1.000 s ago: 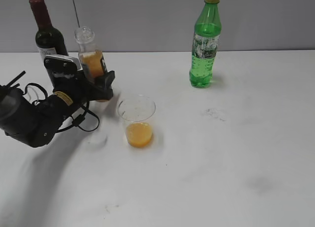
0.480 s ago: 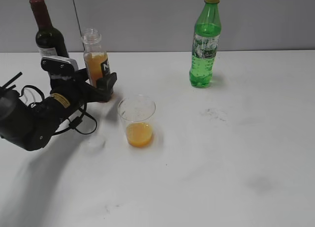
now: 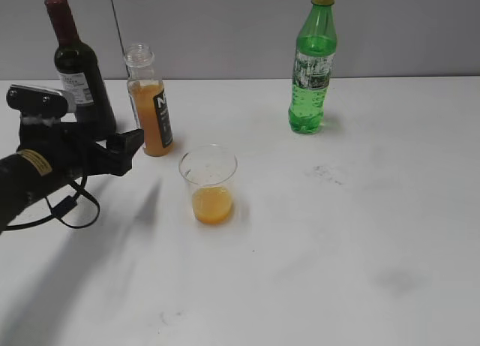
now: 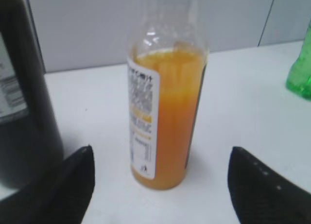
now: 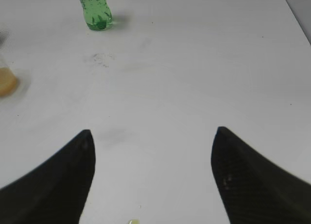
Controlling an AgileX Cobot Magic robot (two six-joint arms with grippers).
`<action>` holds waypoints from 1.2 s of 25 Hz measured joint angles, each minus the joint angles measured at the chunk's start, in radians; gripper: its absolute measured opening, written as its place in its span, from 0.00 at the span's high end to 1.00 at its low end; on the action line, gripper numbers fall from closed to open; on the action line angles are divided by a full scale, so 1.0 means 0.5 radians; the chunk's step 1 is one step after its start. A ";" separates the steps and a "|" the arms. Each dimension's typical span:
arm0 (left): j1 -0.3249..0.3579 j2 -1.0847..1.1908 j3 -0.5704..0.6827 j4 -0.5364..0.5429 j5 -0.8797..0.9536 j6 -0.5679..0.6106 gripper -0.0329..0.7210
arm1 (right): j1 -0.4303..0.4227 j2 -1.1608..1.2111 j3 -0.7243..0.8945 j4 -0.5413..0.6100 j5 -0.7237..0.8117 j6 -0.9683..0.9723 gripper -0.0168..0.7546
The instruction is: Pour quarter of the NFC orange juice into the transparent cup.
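The NFC orange juice bottle (image 3: 148, 106) stands upright and uncapped on the white table, partly full; it also shows in the left wrist view (image 4: 165, 117). The transparent cup (image 3: 208, 182) stands to its front right with orange juice in its bottom; its edge shows in the right wrist view (image 5: 6, 80). My left gripper (image 3: 127, 147) is open and empty, drawn back to the front left of the bottle; in the left wrist view (image 4: 160, 175) the bottle stands beyond the fingers. My right gripper (image 5: 153, 151) is open and empty above bare table; it is not in the exterior view.
A dark wine bottle (image 3: 79, 68) stands just left of the juice bottle, close to my left arm. A green bottle (image 3: 313, 64) stands at the back right, also in the right wrist view (image 5: 95, 10). A small yellowish drop (image 5: 132, 222) lies on the table.
My left gripper set the juice bottle upright on the table, let go of it and drew back to the left. The cup has not moved.
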 joint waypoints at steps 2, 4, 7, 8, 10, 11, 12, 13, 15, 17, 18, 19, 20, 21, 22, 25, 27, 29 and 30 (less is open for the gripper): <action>0.030 -0.177 0.005 -0.015 0.408 0.002 0.09 | 0.000 0.000 0.000 0.000 0.000 0.000 0.24; 0.078 -0.386 -0.022 -0.016 0.817 0.004 0.10 | 0.000 0.000 0.000 0.000 0.000 0.000 0.24; 0.165 -0.679 -0.149 -0.019 1.492 0.005 0.11 | 0.000 0.000 0.000 0.000 0.000 0.000 0.24; 0.195 -0.769 -0.227 -0.019 1.748 0.005 0.12 | 0.000 0.000 0.000 0.000 0.000 0.000 0.24; 0.255 -0.900 -0.418 -0.015 2.229 0.005 0.12 | 0.000 0.000 0.000 0.000 0.000 0.000 0.24; 0.279 -0.949 -0.540 -0.013 2.483 0.005 0.12 | 0.000 0.000 0.000 0.000 0.000 0.000 0.24; 0.307 -0.985 -0.666 -0.013 2.727 0.005 0.13 | 0.000 0.000 0.000 0.000 0.000 0.000 0.24; 0.333 -1.005 -0.772 -0.011 2.953 0.005 0.13 | 0.000 0.000 0.000 0.000 0.000 0.000 0.24; 0.374 -1.025 -1.014 -0.011 3.332 0.005 0.13 | 0.000 0.000 0.000 0.000 0.000 0.001 0.24; 0.412 -1.025 -1.199 -0.011 3.648 0.005 0.13 | 0.000 0.000 0.000 0.000 0.000 0.001 0.24; 0.423 -1.027 -1.278 -0.011 3.792 0.005 0.13 | 0.000 0.000 0.000 0.000 0.000 0.001 0.24; 0.436 -1.027 -1.344 -0.011 3.926 0.005 0.13 | 0.000 0.000 0.000 0.000 0.000 0.001 0.24; 0.444 -1.029 -1.389 -0.015 4.054 0.005 0.14 | 0.000 0.000 0.000 0.000 0.000 0.001 0.24; 0.449 -1.029 -1.430 -0.020 4.169 0.005 0.14 | 0.000 0.000 0.000 0.000 0.000 0.001 0.24; 0.454 -1.033 -1.453 -0.024 4.309 0.005 0.14 | 0.000 0.000 0.000 0.000 0.000 0.001 0.24; 0.454 -1.067 -1.441 -0.041 4.496 0.010 0.14 | 0.000 0.000 0.000 0.000 0.000 0.001 0.24; 0.456 -1.159 -1.381 -0.097 4.511 0.052 0.14 | 0.000 0.000 0.000 0.000 0.000 0.000 0.24; 0.456 -1.287 -1.290 -0.164 4.520 0.097 0.14 | 0.000 0.000 0.000 0.000 0.000 0.000 0.24; 0.456 -1.366 -1.235 -0.191 4.521 0.114 0.14 | 0.000 0.000 0.000 0.000 0.000 0.000 0.24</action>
